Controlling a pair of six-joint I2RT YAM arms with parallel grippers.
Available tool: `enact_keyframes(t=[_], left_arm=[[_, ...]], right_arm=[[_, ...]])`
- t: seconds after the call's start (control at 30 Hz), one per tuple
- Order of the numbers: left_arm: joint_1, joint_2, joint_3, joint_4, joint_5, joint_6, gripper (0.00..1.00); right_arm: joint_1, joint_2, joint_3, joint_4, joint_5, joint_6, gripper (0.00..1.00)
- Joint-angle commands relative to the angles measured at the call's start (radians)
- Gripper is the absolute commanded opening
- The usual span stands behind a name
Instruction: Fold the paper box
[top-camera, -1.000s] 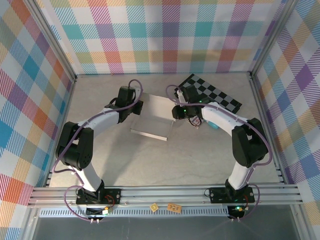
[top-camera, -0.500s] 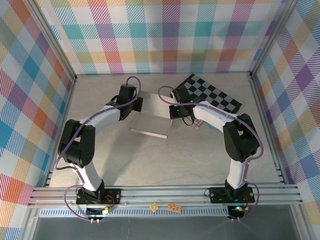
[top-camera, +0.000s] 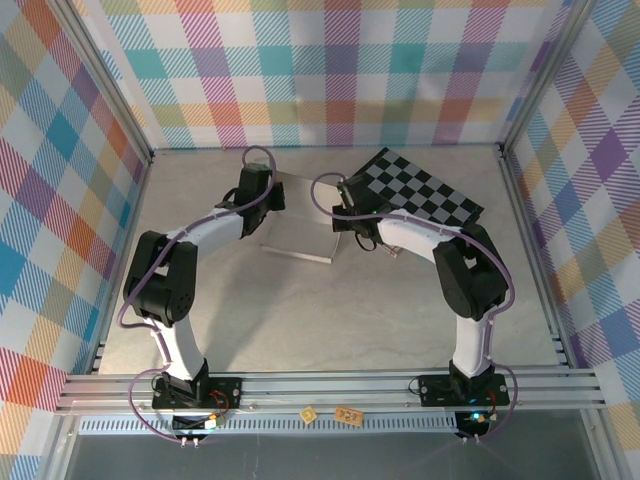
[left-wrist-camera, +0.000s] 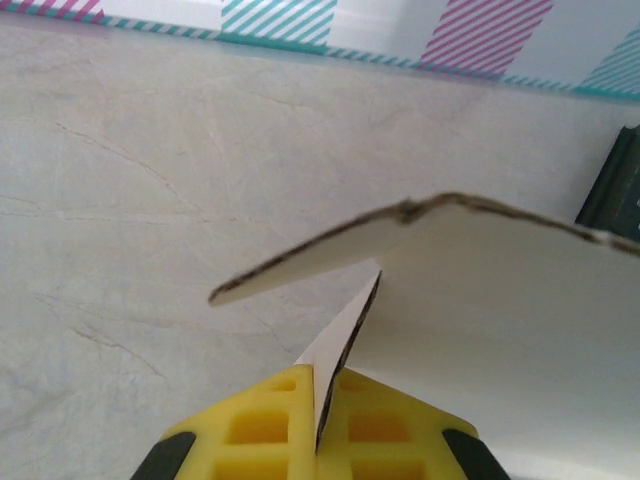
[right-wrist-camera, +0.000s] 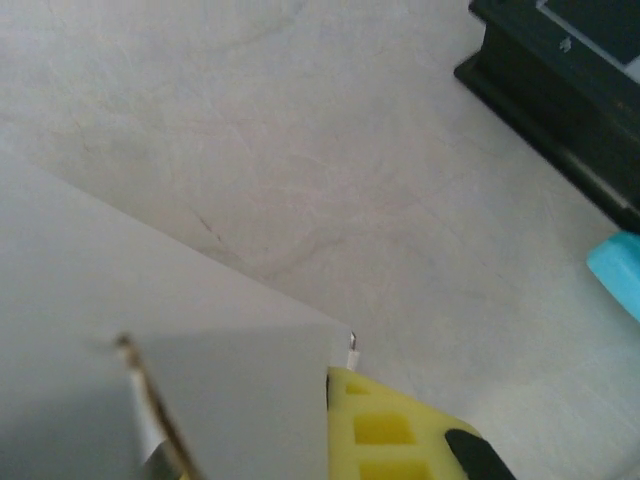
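Left gripper (left-wrist-camera: 318, 405), yellow fingers (left-wrist-camera: 285, 385) pinched tight on a thin upright flap of the paper box (left-wrist-camera: 500, 300). Right gripper (right-wrist-camera: 330, 385), likewise closed on the sheet's opposite edge, one yellow finger (right-wrist-camera: 345, 395) showing beside the card. Between the two arms, toward the far middle of the table (top-camera: 300, 320), the pale box, held at left and right sides. Just right of it, far right, a black-and-grey checkered board (top-camera: 425, 190), flat on the surface.

paper box (top-camera: 300, 228) | thin white cardboard | partly folded, flap raised | far middle of table (top-camera: 250, 310)
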Motion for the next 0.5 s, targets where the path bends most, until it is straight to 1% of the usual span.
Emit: enact_keyframes(t=[0.0,0.27,0.47], left_arm=[[-0.009,-0.028,-0.077,0.132,0.046,-0.051,0.00],[-0.008,-0.056,-0.214,0.301,0.092,-0.034,0.00],[-0.008,-0.074,-0.301,0.367,0.077,-0.038,0.00]], right_arm=[[0.020,-0.005,-0.045,0.222,-0.015,-0.030,0.00],[0.026,0.001,-0.114,0.379,-0.011,-0.108,0.00],[0.032,0.021,-0.141,0.414,-0.012,-0.154,0.00]])
